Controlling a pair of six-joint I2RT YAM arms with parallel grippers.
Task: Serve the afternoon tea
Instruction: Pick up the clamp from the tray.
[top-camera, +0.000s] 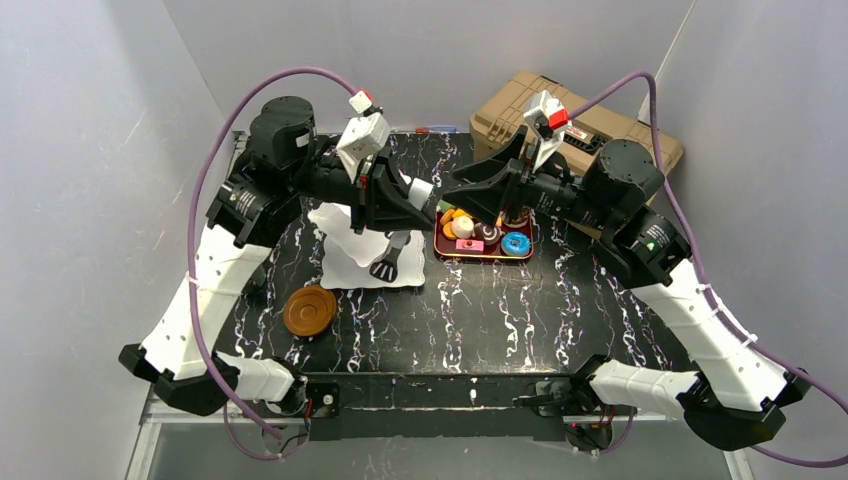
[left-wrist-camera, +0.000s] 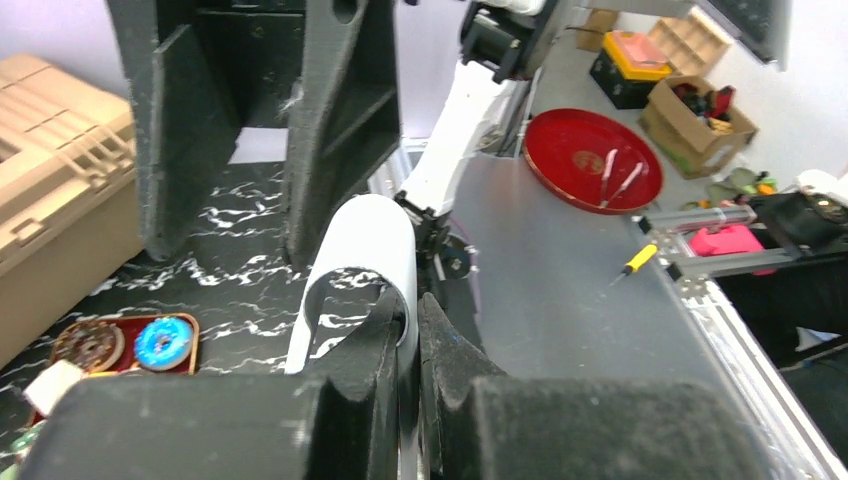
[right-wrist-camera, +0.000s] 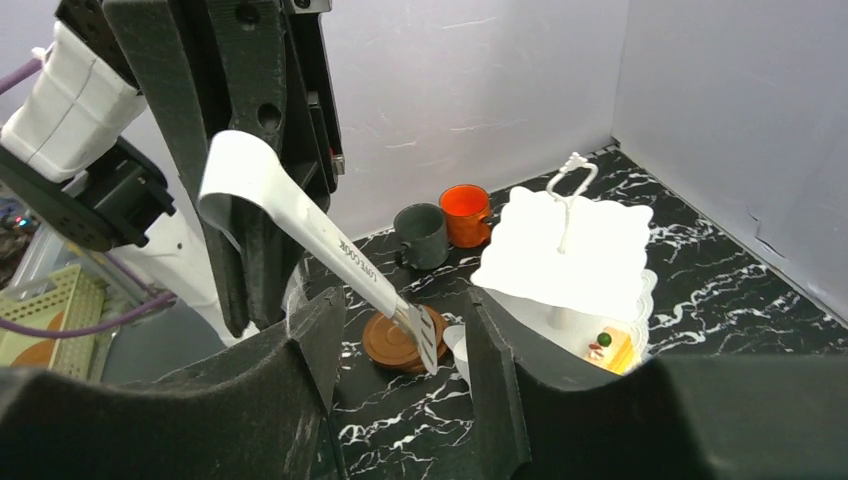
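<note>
The white two-tier stand (top-camera: 345, 245) (right-wrist-camera: 565, 235) stands left of centre, with an orange cake slice (right-wrist-camera: 612, 348) on its bottom plate. My left gripper (top-camera: 424, 205) (left-wrist-camera: 412, 325) is shut on the looped end of white tongs (left-wrist-camera: 365, 240) (right-wrist-camera: 300, 215), whose slotted tip (top-camera: 386, 268) hangs over the stand's near edge. Facing it, my right gripper (top-camera: 460, 200) (right-wrist-camera: 400, 365) is open and holds nothing. A red tray (top-camera: 441, 252) carries toy pastries, among them a blue donut (top-camera: 516, 242) (left-wrist-camera: 163, 340). Brown saucers (top-camera: 309, 310) (right-wrist-camera: 390, 342), a dark cup (right-wrist-camera: 422, 235) and an orange cup (right-wrist-camera: 465, 213) sit on the table.
A tan toolbox (top-camera: 560, 120) (left-wrist-camera: 50, 190) sits at the back right, behind the red tray. Grey walls close in the back and both sides. Beyond the table's edge lie a grey bench and a red round tray (left-wrist-camera: 590, 160).
</note>
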